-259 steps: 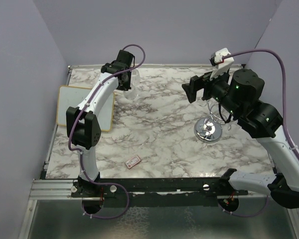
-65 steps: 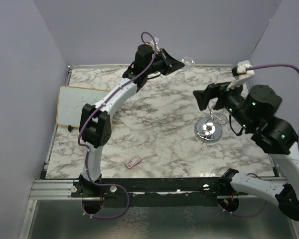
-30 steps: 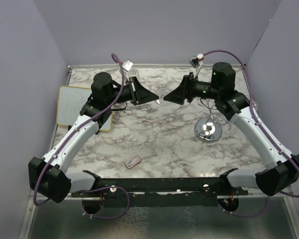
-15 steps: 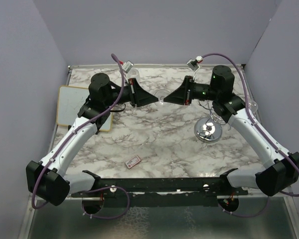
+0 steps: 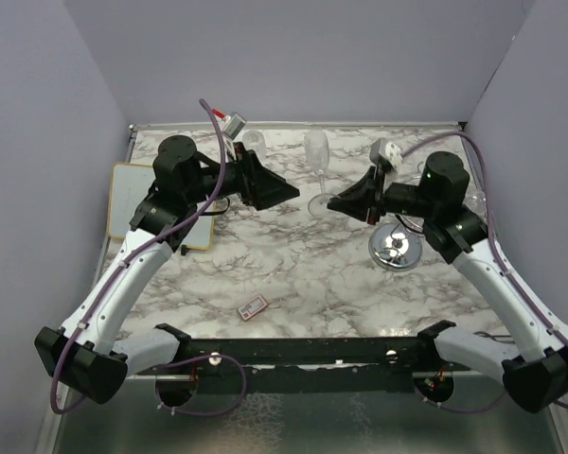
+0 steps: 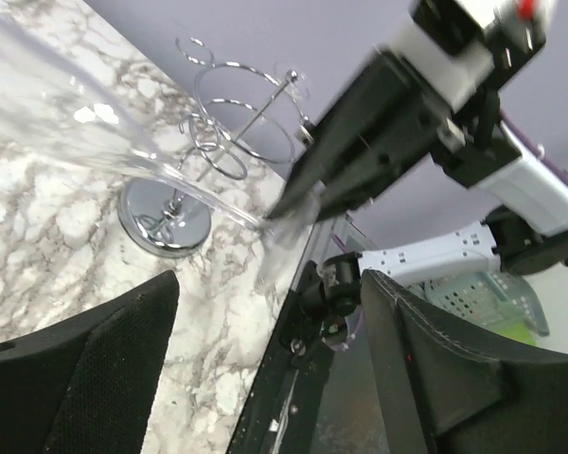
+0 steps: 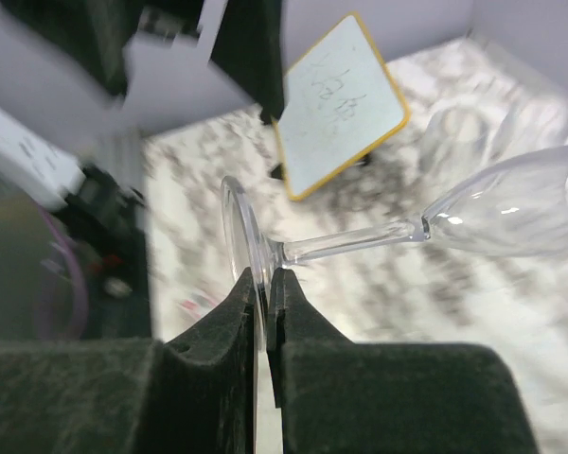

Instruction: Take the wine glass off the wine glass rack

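Top view: the glass (image 5: 316, 161) is on its side between my arms, well apart from the rack (image 5: 395, 248). 0.5 s ago both grippers met on it. My left gripper (image 5: 282, 192) has backed off, so the handover looks done.

Left wrist: my jaws gape wide and empty. The glass's foot is in my right gripper (image 6: 289, 200).

Right wrist: my fingers (image 7: 237, 312) pinch the foot's rim, nearly closed. The rest is blurred.

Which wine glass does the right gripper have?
The centre glass, mid-table: the right gripper is shut on its foot. The other glass, back left behind the left gripper, is untouched.
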`<state>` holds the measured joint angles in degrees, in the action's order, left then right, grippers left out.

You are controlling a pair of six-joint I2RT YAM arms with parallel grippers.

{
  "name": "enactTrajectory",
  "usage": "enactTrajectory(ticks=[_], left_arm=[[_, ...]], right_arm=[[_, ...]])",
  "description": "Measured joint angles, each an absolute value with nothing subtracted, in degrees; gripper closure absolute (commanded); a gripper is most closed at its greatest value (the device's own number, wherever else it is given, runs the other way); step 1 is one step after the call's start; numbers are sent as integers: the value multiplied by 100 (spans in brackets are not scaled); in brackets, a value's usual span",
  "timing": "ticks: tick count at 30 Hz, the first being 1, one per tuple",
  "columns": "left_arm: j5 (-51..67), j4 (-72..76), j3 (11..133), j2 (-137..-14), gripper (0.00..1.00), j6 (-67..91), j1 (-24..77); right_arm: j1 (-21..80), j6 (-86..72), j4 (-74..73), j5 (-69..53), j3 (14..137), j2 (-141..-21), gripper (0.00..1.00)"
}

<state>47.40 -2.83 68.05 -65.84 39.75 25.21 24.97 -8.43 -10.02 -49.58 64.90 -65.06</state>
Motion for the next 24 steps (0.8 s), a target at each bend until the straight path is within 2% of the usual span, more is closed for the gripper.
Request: enactTrajectory(ticks=[7, 12, 18, 24], left_arm=[[4060, -1076, 7417, -6541, 18, 3612, 2521], [3754, -1420, 7601, -6545, 15, 3634, 2519], [3306, -1680, 7874, -6447, 13, 3651, 2521], [2768, -2053, 8130, -6139, 15, 3533, 2519]], right_arm=[[2497, 3533, -1063, -5413, 4978, -4781, 99], [2506, 6359, -1527, -5452, 4515, -4477, 99], [2646, 8720, -1708, -5162, 3754, -4289, 99], [2904, 10114, -1481, -4429, 2989, -3785, 99]])
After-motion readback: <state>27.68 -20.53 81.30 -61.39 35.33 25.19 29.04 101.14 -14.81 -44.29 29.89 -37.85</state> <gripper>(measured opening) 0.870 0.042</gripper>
